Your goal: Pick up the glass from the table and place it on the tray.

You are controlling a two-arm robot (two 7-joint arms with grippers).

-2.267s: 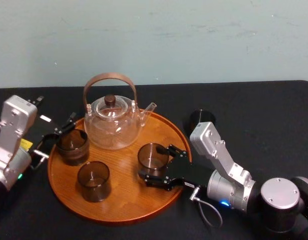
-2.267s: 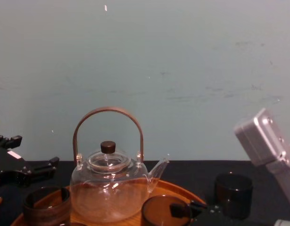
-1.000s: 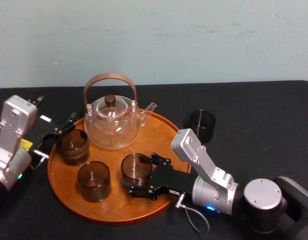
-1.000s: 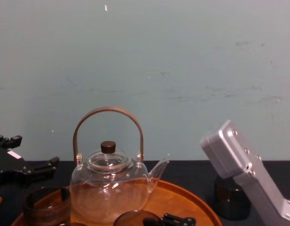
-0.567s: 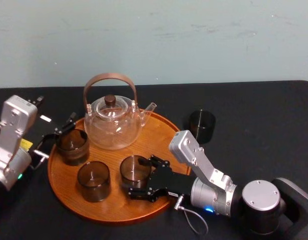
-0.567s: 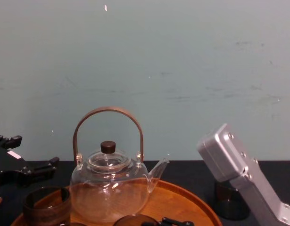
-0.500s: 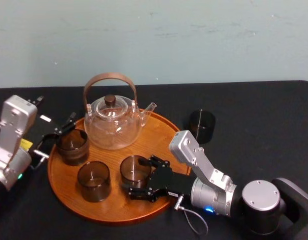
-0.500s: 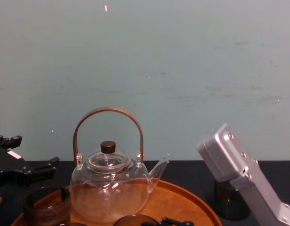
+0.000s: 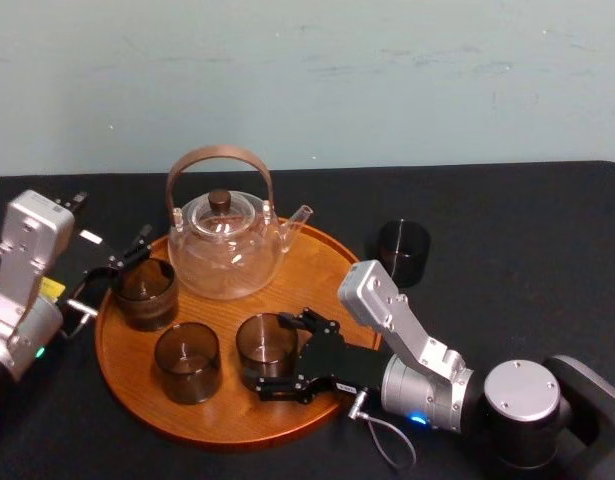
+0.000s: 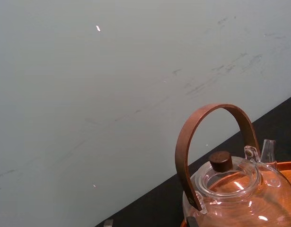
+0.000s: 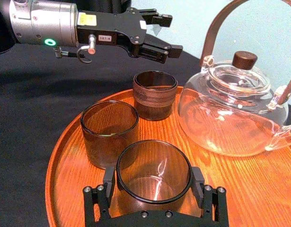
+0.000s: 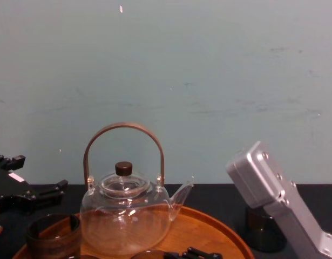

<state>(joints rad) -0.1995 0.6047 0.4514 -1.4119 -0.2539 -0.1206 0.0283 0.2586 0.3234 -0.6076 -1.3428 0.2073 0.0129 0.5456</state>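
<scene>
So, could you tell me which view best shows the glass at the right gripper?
The right wrist view: the glass is close, standing on the tray, between the right gripper's open fingers. The head view shows it smaller from above; the chest view catches its rim.

Orange-brown grained tray, smoky brown glass, black table.

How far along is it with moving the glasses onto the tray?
Three glasses sit on the tray. The right gripper is open around one of them, already released. One dark glass waits on the table; the left gripper idles open beside the tray.
</scene>
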